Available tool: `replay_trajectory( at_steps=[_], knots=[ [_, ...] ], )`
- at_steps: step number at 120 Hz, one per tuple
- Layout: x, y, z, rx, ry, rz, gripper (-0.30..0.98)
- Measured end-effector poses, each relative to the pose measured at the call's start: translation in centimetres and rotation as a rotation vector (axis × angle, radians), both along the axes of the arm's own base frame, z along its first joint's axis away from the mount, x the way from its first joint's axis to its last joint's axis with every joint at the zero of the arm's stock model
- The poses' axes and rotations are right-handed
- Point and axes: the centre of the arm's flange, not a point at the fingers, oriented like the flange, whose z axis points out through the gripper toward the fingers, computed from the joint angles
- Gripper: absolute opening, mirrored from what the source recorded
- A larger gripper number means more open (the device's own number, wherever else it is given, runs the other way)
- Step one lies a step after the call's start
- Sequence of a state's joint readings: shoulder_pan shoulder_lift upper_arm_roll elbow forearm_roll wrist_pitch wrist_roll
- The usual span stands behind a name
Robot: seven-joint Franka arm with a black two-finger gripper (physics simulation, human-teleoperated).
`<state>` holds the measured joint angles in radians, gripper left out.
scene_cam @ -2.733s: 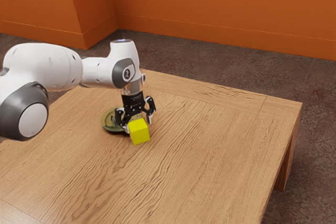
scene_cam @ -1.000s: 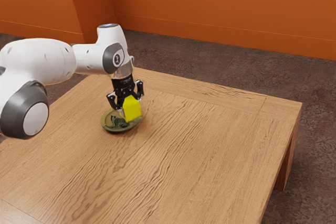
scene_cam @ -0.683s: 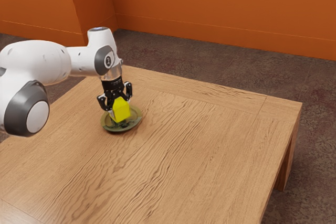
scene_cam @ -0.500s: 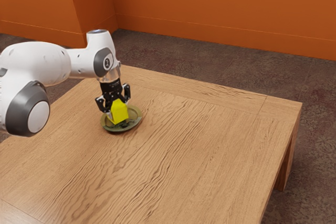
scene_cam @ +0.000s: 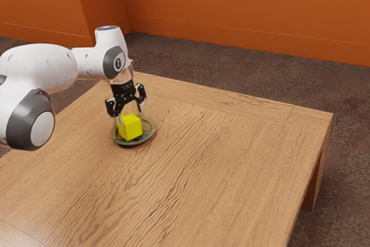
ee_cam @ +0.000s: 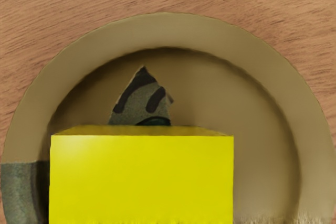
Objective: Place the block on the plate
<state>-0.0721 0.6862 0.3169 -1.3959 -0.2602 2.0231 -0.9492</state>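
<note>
In the exterior view my gripper (scene_cam: 130, 114) stands open just above the yellow block (scene_cam: 130, 127), its fingers spread to either side of the block's top. The block rests upright on the green-brown plate (scene_cam: 151, 133), inside the rim. In the wrist view the yellow block (ee_cam: 142, 179) is just under the hand and covers part of the plate (ee_cam: 173, 30) and its dark-striped picture.
The wooden table (scene_cam: 219, 154) stretches from the plate toward the exterior view's right, ending at an edge above the dark floor (scene_cam: 351, 143). An orange wall (scene_cam: 243, 10) stands behind.
The block was carried in my gripper from over the table toward the exterior view's left and lowered onto the plate. Since half a second ago the fingers have opened and the hand has risen slightly.
</note>
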Motion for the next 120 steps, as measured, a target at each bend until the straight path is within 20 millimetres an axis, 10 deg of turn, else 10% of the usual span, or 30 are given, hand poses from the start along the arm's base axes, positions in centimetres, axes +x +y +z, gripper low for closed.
replay_trajectory(
  at_steps=[44,98,120],
  knots=[
    [-1.3,-0.7,10.9,-0.015,-0.067,-0.271,0.68],
    [-7.3,-8.5,24.5,-0.121,-0.119,-0.943,0.68],
    [-8.8,-10.1,26.3,-0.117,-0.084,-1.039,0.69]
  ],
)
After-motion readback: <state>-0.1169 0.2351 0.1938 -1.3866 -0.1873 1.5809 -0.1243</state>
